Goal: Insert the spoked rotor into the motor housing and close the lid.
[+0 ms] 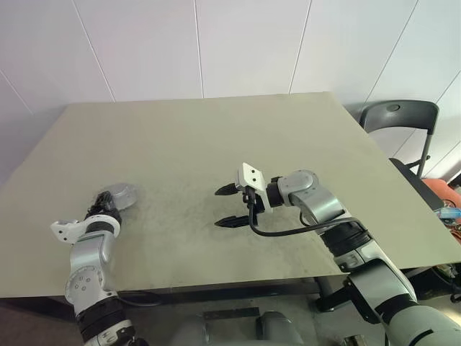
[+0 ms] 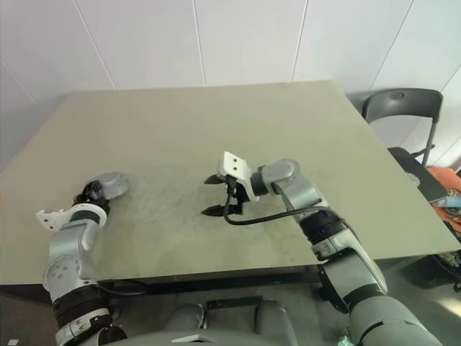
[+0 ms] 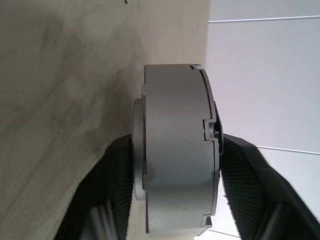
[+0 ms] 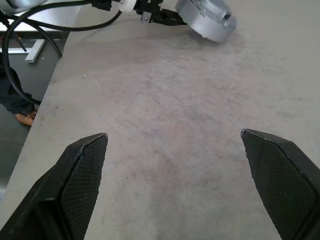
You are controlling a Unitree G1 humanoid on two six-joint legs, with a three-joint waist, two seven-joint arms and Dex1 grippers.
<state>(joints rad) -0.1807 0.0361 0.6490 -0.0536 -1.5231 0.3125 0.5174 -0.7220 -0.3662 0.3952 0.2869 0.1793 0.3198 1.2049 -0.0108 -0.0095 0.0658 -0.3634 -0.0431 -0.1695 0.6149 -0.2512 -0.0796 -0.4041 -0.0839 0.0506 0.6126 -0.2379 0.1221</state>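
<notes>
- Opening the left gripper [image 1: 106, 200] around the motor housing [image 1: 124, 193] at the near left part of the table [image 1: 216, 130], not far in from the front edge.
- Keeping one black finger [image 3: 250, 170] beside each flat side of the silver housing, as the left wrist view is showing, with the round body sitting on edge between them.
- Tilting the housing so that one pale round face is turning up toward the head camera; touching or hanging just over the tabletop, cannot tell which.
- Showing a seam and small notches round the housing close to one face, as of a thin cover sitting flush there; not telling clearly whether that is the lid.
- Hovering the right gripper [image 1: 222, 207] over the middle of the table, well apart from the housing, pointing across toward the robot's left.
- Spreading its two dark fingers [image 4: 80, 165] wide, with bare tabletop between them and nothing in their grasp.
- Looking along those spread fingers toward the housing and the left gripper at the far side of the right wrist view.
- Looping a black cable [image 1: 288, 232] under the right wrist.
- Standing behind the table's far right corner, a dark chair [image 1: 400, 115].
- Backing it all, a pale panelled wall [image 1: 216, 43].
</notes>
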